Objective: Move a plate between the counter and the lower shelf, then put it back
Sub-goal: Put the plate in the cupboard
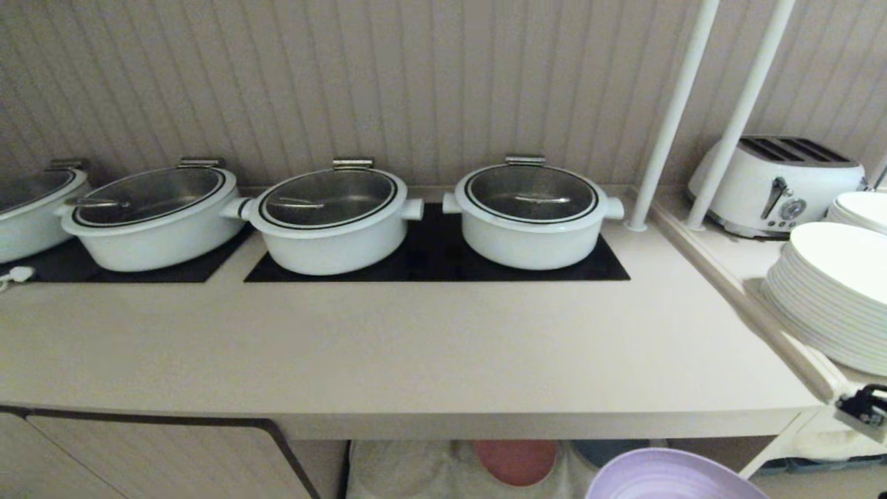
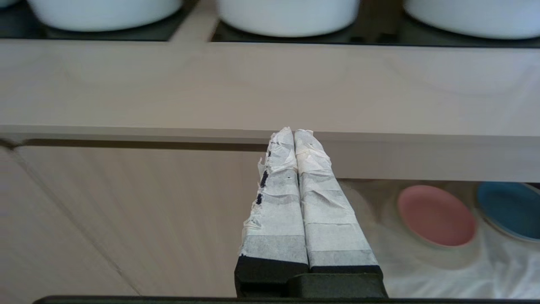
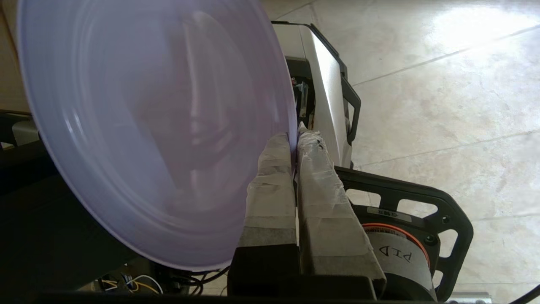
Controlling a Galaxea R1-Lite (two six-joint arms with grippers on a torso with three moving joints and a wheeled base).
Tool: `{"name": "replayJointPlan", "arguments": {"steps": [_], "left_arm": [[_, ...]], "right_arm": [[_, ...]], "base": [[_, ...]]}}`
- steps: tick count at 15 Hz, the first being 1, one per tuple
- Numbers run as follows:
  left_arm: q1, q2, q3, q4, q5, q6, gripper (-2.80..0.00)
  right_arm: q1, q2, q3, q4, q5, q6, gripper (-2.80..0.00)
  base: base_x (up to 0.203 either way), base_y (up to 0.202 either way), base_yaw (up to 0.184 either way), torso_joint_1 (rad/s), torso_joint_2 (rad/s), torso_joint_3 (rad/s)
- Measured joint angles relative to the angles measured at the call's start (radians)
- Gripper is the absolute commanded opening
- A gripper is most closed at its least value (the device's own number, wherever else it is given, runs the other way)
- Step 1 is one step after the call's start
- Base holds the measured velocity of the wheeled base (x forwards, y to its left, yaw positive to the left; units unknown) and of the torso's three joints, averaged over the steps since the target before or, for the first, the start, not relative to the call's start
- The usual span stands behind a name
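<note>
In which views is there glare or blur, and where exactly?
Right wrist view: bright glare on the floor tiles; the lavender plate, clamped at its rim by the right pincer, looks soft and streaked. Left wrist view: the pink plate and blue plate are slightly blurred. Head view: even light.

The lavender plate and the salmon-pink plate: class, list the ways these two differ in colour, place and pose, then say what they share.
Colour: the lavender plate is pale purple; the salmon-pink plate is pink.
Place: the lavender plate is pinched at its rim by the right gripper, out in front of the counter; the salmon-pink plate is on the lower shelf, under the counter.
Pose: the lavender plate is tilted in the grip; the salmon-pink plate lies flat.
Shared: both are round and plain.
</note>
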Motion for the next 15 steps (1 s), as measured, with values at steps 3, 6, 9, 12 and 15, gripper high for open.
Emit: {"name": "replayJointPlan", "arguments": {"steps": [3,6,9,12,15], "left_arm": [[0.0,0.0,0.0,0.0,-0.001,0.0,-2.8],[0.0,0.0,0.0,0.0,0.0,0.0,-2.8],[0.0,0.0,0.0,0.0,-0.001,0.0,-2.8],[0.0,0.0,0.0,0.0,-0.001,0.0,-2.8],[0.0,0.0,0.0,0.0,0.0,-0.001,-2.8]], "right_arm": [[0.0,0.001,0.0,0.001,0.0,0.0,-2.8],[0.0,0.001,0.001,0.001,0.0,0.0,-2.8],[0.0,0.002,0.001,0.001,0.0,0.0,-2.8],[0.0,0.002,0.002,0.001,-0.001,0.0,-2.8],[0.0,0.002,0.004,0.001,-0.001,0.0,-2.8]], "base": [[0.0,0.196,-0.004,0.003,0.0,0.001],[0.0,0.196,0.0,0.0,0.0,0.006],[0.0,0.197,0.0,0.005,0.0,0.002],[0.0,0.197,0.001,0.001,0.0,0.002],[0.0,0.182,-0.001,0.001,0.0,0.002]]}}
